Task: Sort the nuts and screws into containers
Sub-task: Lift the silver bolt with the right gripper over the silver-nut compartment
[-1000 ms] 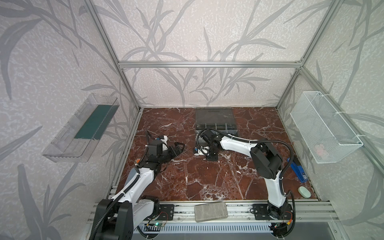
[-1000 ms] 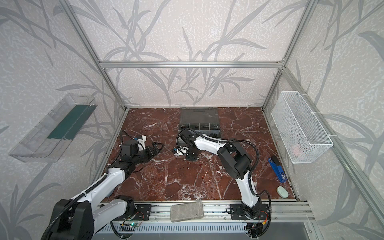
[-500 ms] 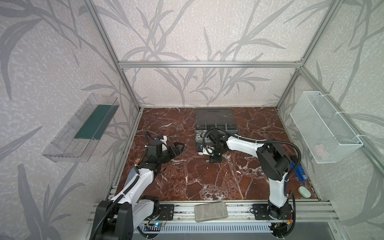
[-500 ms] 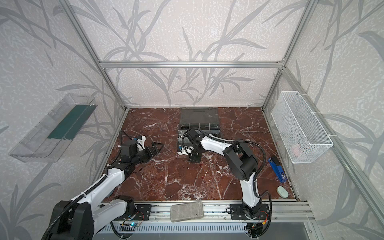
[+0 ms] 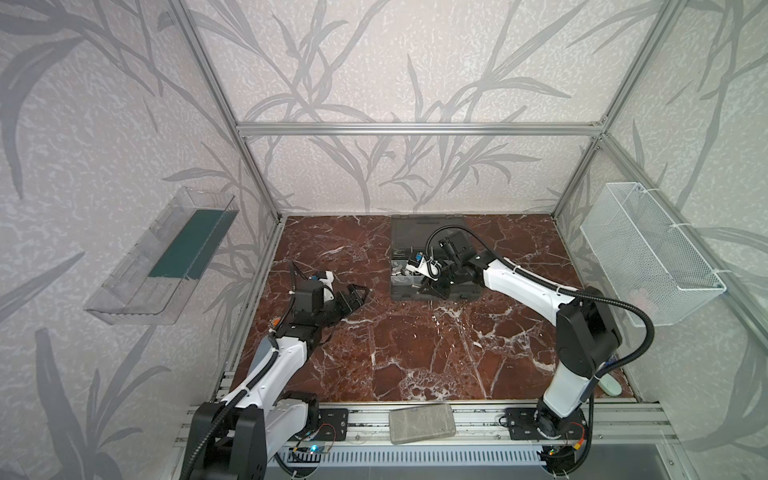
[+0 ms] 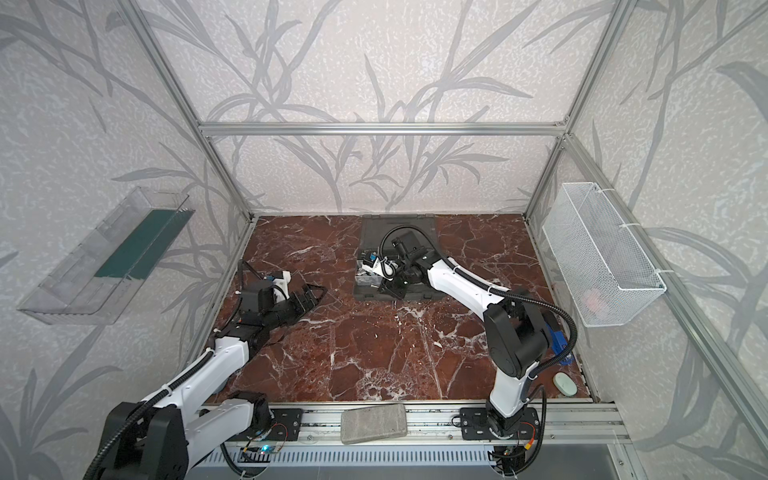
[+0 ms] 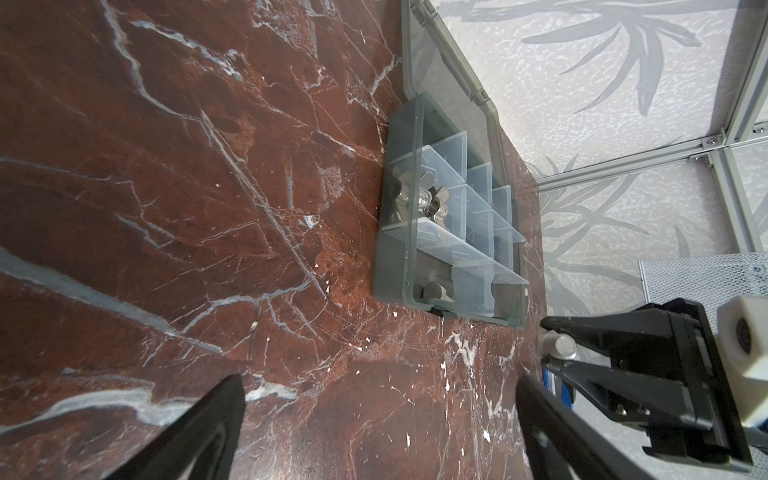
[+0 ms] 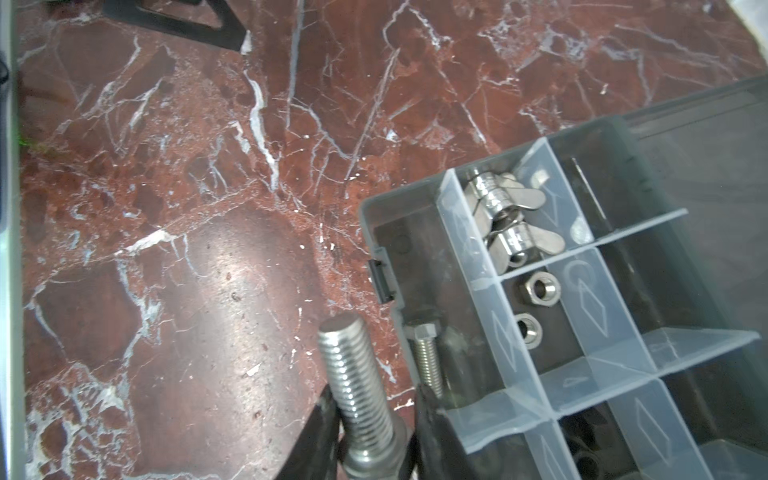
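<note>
My right gripper is shut on a silver screw, gripped near its head with the threaded end pointing out. It hangs at the front edge of the dark grey organizer case, by the case's outer wall. The clear-walled containers hold another screw, silver winged nuts and hex nuts. In both top views the right gripper overlaps the case. My left gripper is open and empty over the marble to the left.
A white wire basket hangs on the right wall. A clear tray with a green base hangs on the left wall. A grey block lies on the front rail. A blue object and a pale oval sit at front right.
My right gripper has carried the screw a little right and back, from the marble in front of the case to its front edge. The left arm has not moved.
</note>
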